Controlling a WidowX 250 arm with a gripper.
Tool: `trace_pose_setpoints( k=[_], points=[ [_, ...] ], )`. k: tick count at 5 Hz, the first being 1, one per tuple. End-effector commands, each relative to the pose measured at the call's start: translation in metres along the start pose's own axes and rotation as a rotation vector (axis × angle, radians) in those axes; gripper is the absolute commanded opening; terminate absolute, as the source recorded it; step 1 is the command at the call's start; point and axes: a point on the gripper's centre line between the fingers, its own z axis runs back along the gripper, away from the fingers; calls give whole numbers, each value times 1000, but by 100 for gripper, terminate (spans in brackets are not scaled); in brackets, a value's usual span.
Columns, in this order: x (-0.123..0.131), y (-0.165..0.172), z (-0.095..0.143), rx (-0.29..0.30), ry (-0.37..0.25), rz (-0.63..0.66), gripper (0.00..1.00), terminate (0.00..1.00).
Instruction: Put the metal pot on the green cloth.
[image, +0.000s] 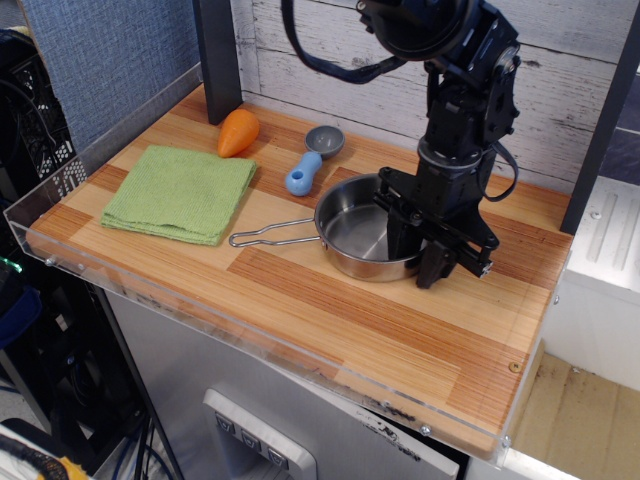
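The metal pot (356, 238) sits on the wooden table a little right of centre, with its wire-loop handle (270, 238) pointing left. My gripper (418, 256) is at the pot's right rim, one finger inside the pot and one outside, jaws drawn in on the rim. The pot still rests on the table. The green cloth (180, 192) lies flat at the left of the table, apart from the pot, with the tip of the handle near its right edge.
A grey-and-blue scoop (310, 160) lies just behind the pot. An orange carrot-shaped toy (238, 132) lies behind the cloth. A black post (218, 60) stands at the back left. A clear plastic lip (60, 205) edges the table's left and front sides.
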Motion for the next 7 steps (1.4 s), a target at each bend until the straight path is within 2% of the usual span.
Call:
trace_pose_setpoints(
  k=[1, 2, 3, 4, 5, 6, 7],
  points=[
    [-11, 16, 28, 29, -131, 2, 0, 0],
    [-15, 29, 64, 48, -250, 37, 0, 0],
    [-26, 58, 105, 37, -294, 144, 0, 0],
    [-41, 92, 127, 31, -312, 275, 0, 0],
    [-56, 139, 118, 26, -242, 444, 0, 0],
    [-66, 166, 100, 42, -149, 555, 0, 0],
    [-75, 169, 83, 36, -81, 592, 0, 0]
  ],
)
